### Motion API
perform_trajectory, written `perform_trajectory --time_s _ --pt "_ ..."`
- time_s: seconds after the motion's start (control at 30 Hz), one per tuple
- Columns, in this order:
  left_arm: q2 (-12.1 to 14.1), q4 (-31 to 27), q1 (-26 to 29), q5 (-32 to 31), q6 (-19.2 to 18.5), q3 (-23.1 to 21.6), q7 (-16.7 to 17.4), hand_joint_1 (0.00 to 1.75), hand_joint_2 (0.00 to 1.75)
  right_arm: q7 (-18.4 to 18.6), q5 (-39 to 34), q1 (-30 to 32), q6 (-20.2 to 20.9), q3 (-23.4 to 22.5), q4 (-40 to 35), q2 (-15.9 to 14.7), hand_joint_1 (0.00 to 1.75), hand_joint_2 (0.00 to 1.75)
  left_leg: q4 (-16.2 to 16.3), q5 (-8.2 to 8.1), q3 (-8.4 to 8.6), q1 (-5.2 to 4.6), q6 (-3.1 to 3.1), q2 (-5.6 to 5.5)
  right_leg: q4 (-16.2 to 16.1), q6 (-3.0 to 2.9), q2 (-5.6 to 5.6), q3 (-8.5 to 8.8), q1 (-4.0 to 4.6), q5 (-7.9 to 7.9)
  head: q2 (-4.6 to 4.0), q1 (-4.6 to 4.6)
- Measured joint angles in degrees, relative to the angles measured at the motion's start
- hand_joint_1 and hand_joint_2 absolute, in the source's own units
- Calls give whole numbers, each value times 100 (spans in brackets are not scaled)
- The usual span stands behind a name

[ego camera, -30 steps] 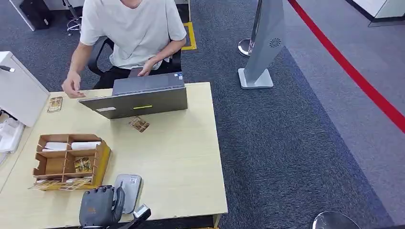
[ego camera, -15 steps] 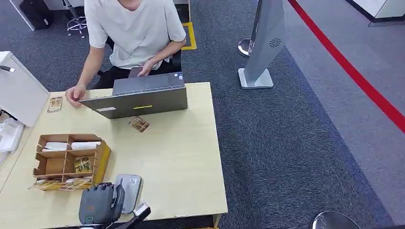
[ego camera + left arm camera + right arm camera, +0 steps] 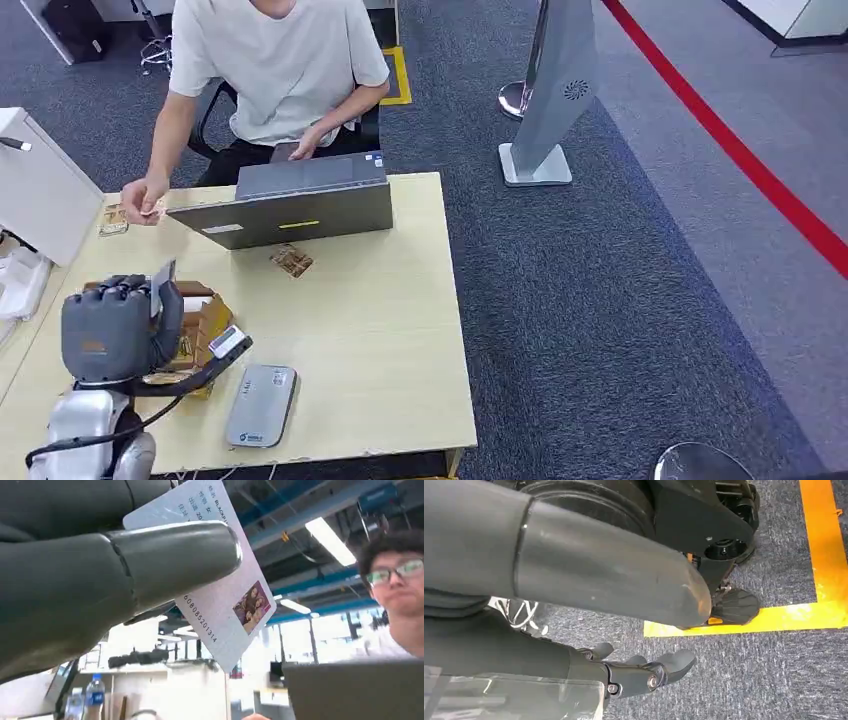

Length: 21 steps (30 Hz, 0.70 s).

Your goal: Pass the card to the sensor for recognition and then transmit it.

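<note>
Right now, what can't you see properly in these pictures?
- Card, left wrist view: the thick thumb of the left robot hand covers part of its print.
- Wooden box, head view: that robot hand hides most of its compartments.
- Card on the table by the person's hand, head view: too small to read.
- Right robot hand, right wrist view: hangs over the floor, its palm cut off.

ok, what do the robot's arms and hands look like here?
Left hand: dark grey, ribbed back cover with a small orange marking, thick grey thumb. Silver forearm with a black cable looped alongside. Right hand: smooth grey thumb, darker fingers with visible pivot screws.
</note>
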Motion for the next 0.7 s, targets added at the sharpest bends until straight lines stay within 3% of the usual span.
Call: perform_trajectory --time_s 0.2,0.3,0.43,0.6,0.7 --pt "243 9 -528 -11 -291 13 149 175 0 2 134 -4 55 4 0 7 0 0 2 4 -5 0 4 -5 0 1 -3 -7 0 1 0 0" --pt "536 435 -1262 -15 -575 112 251 175 0 22 254 -18 114 24 -2 7 0 0 1 18 -9 3 -4 -10 0 -4 -6 -12 2 16 0 -2" --pt "824 1085 -2021 -7 -649 254 182 175 0 33 308 -26 129 31 -2 7 0 0 0 25 -13 6 -8 -2 5 -9 5 -19 5 23 2 -2" --pt "916 1403 -2268 -18 -638 271 206 175 0 35 317 -31 133 33 -2 7 0 0 0 26 -19 5 -6 -1 5 -8 4 -21 3 23 0 -2" --pt "1042 1729 -2534 -61 -776 271 461 175 0 48 411 -38 159 44 -2 9 0 0 2 27 -29 5 -6 0 4 -5 4 -33 4 26 0 0"
